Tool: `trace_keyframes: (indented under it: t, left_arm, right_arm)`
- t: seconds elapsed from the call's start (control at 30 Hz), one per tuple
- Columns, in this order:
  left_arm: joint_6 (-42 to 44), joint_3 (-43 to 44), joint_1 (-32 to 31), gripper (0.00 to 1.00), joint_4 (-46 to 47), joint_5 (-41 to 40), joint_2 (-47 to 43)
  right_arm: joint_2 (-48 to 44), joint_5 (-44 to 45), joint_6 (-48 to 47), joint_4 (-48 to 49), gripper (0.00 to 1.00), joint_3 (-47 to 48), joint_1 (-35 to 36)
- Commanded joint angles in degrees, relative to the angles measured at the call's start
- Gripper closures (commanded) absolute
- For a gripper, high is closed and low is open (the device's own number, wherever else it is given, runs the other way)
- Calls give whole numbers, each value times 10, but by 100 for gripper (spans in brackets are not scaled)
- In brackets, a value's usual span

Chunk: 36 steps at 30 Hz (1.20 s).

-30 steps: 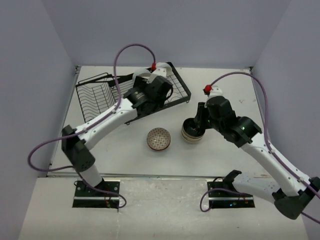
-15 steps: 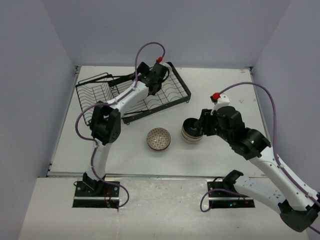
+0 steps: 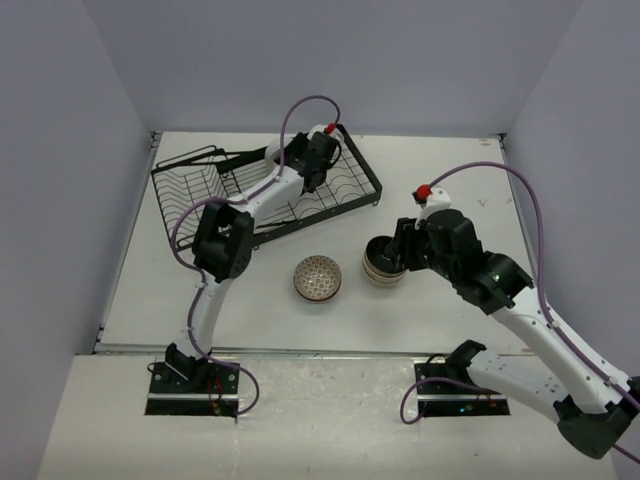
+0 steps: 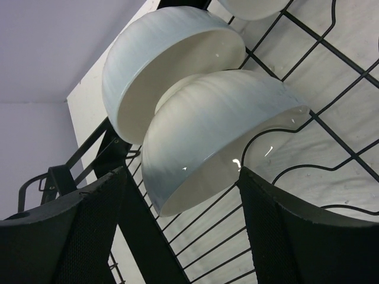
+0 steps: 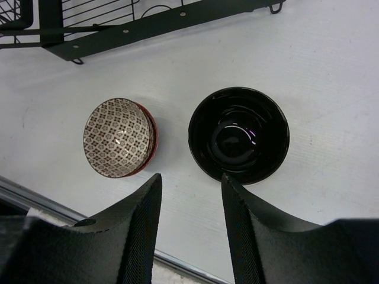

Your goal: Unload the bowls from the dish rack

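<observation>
The black wire dish rack (image 3: pixel 196 196) lies at the back left of the table. In the left wrist view two white bowls stand tilted on edge in its dividers, the nearer one (image 4: pixel 219 136) overlapping the farther one (image 4: pixel 160 65); a third white rim (image 4: pixel 254 6) shows at the top. My left gripper (image 4: pixel 182 173) is open, its jaws on either side of the nearer bowl's lower rim, not touching it. My right gripper (image 5: pixel 190 177) is open and empty above the table, just in front of a dark-inside bowl (image 5: pixel 238 133). A patterned bowl with a red outside (image 5: pixel 118 137) sits to its left.
The dark bowl tops a short stack (image 3: pixel 380 264) at mid table, with the patterned bowl (image 3: pixel 317 278) beside it. The rack's front frame (image 5: pixel 148 23) runs along the top of the right wrist view. A metal strip (image 5: pixel 177 260) marks the table's near edge. Walls close in three sides.
My left arm has reached farther over the rack, bringing its gripper to the white bowls at the far end. My right gripper has drawn back slightly from the stack.
</observation>
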Motion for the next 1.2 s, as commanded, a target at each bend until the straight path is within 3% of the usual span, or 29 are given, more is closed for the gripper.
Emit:
trace_keyframes:
  t: [0.0,0.2,0.73,1.17]
  left_arm:
    - [26,27,1,23,46,16,5]
    - [29,24,1,36,58,2,28]
    - [72,-46,-7,69,190,-49,-4]
    - [95,-75,-21,100,241,-77,-18]
  right_arm:
    - [19,-4,-12,18,54,10,-3]
    - [34,-6,-19,20,55,13,-3]
    - [49,-14,-25,29,56,9,-3]
    - [56,-19,-27,30,57,7,-3]
